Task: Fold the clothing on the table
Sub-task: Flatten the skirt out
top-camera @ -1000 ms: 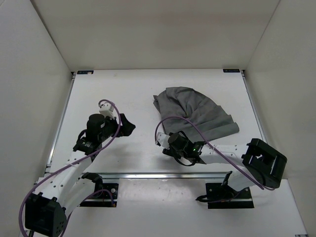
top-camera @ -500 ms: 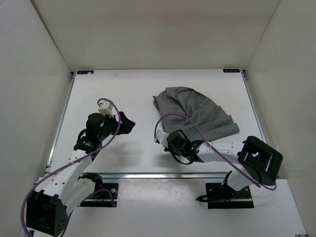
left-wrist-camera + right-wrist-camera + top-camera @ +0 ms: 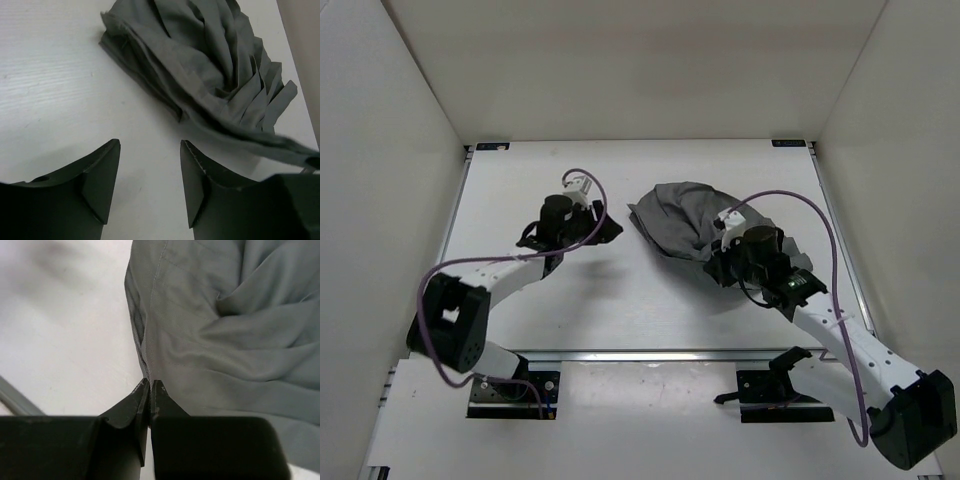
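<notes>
**While Clamped Right, Released Left**

Where the skirt (image 3: 678, 212) lies bunched on the right half of the table (image 3: 510, 190), my right gripper (image 3: 149, 386) is clenched on its near hem edge. My left gripper (image 3: 150, 145) stands released above bare tabletop just left of the heap, nothing between its fingers. Crumpled pleats spread beyond, toward the far right.

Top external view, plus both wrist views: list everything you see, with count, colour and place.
clothing: one, dark grey, bunched on the table right of centre
table: one, white, under everything
corner brackets: two, dark, far table corners
rail: one, silver, near table edge
cables: two, purple, one along each arm
left tool: one, black, open over bare table beside the clothing
right tool: one, black, shut on the clothing's edge
</notes>
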You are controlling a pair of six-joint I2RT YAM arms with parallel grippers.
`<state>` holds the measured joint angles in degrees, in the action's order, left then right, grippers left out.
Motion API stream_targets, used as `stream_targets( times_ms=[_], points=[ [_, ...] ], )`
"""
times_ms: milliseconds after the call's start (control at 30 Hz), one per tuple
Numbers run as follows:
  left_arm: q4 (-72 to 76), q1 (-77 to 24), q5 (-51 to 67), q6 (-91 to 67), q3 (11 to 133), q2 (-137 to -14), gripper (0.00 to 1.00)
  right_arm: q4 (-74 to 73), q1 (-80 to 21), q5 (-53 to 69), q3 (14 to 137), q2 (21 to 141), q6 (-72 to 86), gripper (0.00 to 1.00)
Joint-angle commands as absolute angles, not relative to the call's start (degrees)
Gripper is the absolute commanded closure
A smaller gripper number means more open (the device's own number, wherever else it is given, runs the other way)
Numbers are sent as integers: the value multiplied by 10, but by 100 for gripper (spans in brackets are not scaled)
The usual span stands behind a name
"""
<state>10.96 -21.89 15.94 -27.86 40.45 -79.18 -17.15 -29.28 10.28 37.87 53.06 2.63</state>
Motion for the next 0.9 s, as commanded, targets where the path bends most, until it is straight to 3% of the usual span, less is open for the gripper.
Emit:
stream_targets(
  times_ms=[0,33,200,300,367,533,700,867],
  points=[
    [163,-250,168,-309,481,-854,40,-201,-282,155,360,508,51,100],
    [158,-251,165,-322,508,-884,43,-201,-279,156,361,502,47,100],
    [192,-243,209,-356,581,-996,41,-212,-246,176,356,495,38,100],
    [214,-237,223,-281,591,-1025,42,-224,-192,218,368,496,35,100],
    [219,-233,228,-233,585,-1034,36,-229,-166,262,380,499,46,100],
    [242,-229,233,-141,563,-1019,39,-234,-133,295,418,519,83,99],
    [254,-230,215,-37,545,-1022,28,-243,-120,266,442,542,108,100],
    [366,-201,278,-18,495,-1031,26,-242,-94,283,450,544,134,100]
  ],
)
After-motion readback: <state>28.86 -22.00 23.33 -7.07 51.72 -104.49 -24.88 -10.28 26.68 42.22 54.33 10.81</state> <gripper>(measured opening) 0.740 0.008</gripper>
